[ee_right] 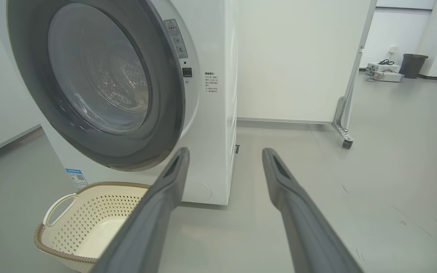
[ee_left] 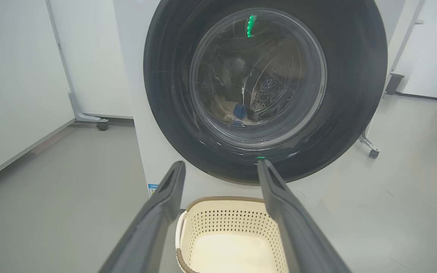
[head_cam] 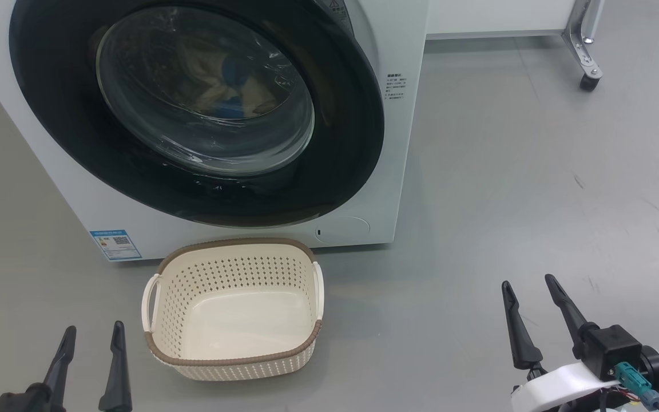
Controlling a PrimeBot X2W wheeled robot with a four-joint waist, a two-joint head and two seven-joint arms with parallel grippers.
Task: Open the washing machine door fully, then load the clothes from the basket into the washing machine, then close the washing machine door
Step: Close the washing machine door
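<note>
No word or number can be read. The washing machine (head_cam: 409, 143) carries 3 printed patches on its white front. A blue label (head_cam: 115, 244) sits at the lower left corner, with a square code pattern and tiny print. A block of small grey lines (head_cam: 395, 86) stands near the right edge, beside the door (head_cam: 78, 143). A grey warning sticker (ee_right: 176, 38) with a triangle sign is high up, just right of the door's rim. All of it is too small to make out
</note>
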